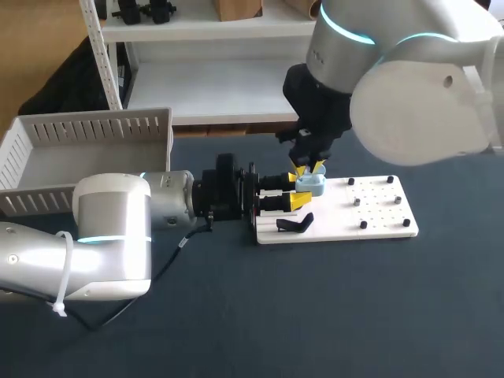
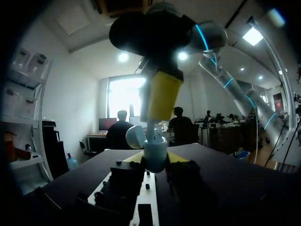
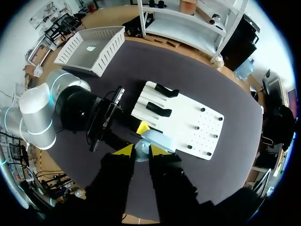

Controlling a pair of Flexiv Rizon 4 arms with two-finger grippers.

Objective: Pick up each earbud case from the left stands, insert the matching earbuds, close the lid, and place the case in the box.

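Blue earbud case (image 1: pixel 313 187), lid up, tight in L gripper (image 1: pixel 296 189) over white board (image 1: pixel 378 206); R gripper (image 1: pixel 308 168) right above, grip unclear.

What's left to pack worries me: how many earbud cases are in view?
1: the light blue case, lid open, in the left gripper at the white board's left end, under the right gripper. Arms may hide others.

one blue earbud case (image 1: pixel 311 186), two black stands (image 3: pixel 167 90), one white board (image 1: pixel 379 214), one white box (image 1: pixel 88 131)
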